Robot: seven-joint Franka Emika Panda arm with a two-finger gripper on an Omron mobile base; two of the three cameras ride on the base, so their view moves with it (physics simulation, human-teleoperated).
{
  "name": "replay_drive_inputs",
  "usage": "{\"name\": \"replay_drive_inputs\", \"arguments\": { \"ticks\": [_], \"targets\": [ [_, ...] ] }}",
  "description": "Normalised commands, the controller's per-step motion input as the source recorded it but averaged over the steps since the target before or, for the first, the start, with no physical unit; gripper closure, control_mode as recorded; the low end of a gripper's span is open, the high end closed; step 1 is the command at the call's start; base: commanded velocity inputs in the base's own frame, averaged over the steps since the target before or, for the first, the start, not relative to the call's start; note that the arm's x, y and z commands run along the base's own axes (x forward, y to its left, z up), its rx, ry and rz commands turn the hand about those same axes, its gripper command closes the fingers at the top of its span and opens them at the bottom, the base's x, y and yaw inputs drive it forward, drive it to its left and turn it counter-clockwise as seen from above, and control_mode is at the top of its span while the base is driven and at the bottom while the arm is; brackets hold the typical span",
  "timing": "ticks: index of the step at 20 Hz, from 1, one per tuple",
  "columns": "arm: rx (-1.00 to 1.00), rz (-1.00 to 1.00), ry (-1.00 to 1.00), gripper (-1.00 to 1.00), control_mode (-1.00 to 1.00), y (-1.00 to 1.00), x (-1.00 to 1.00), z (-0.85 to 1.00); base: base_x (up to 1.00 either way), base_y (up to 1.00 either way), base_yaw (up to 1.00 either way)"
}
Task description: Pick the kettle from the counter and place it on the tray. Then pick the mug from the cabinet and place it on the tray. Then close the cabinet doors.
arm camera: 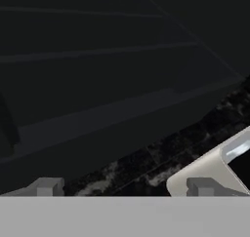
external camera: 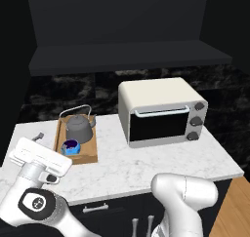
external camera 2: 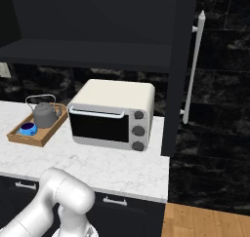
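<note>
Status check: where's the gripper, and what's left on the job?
Gripper open, empty, facing cabinet shelf. Kettle and mug on tray. Right cabinet door still open.

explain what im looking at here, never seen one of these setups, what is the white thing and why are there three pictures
The white thing is a robot arm in a computer-rendered kitchen. Two pictures come from cameras on its base, behind it to the left and right, so they show the same scene from two sides. The third comes from a camera on its hand, looking along the gripper, whose two small grey finger tips stand wide apart with nothing between them.

On the white marble counter sits a wooden tray. A dark grey kettle and a small blue mug are already on it. Beside it is a cream toaster oven.

Above is a black wall cabinet with a shelf, open. One of its cabinet doors, with a long silver handle, stands out at the right. The hand camera looks toward that shelf.
</note>
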Motion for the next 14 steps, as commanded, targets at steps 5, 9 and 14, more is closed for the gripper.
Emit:
{"name": "replay_drive_inputs", "arguments": {
  "ticks": [5, 9, 14],
  "targets": [
    [-0.01, -0.07, -0.06, -1.00, -1.00, 0.33, -0.26, 0.01, 0.00, 0.00, 0.00],
    [-0.01, -0.12, -0.05, -1.00, -1.00, 0.41, -0.17, 0.01, 0.00, 0.00, 0.00],
    [0.00, -0.14, -0.01, -1.00, -1.00, 0.42, -0.07, 0.05, 0.00, 0.00, 0.00]
  ]
}}
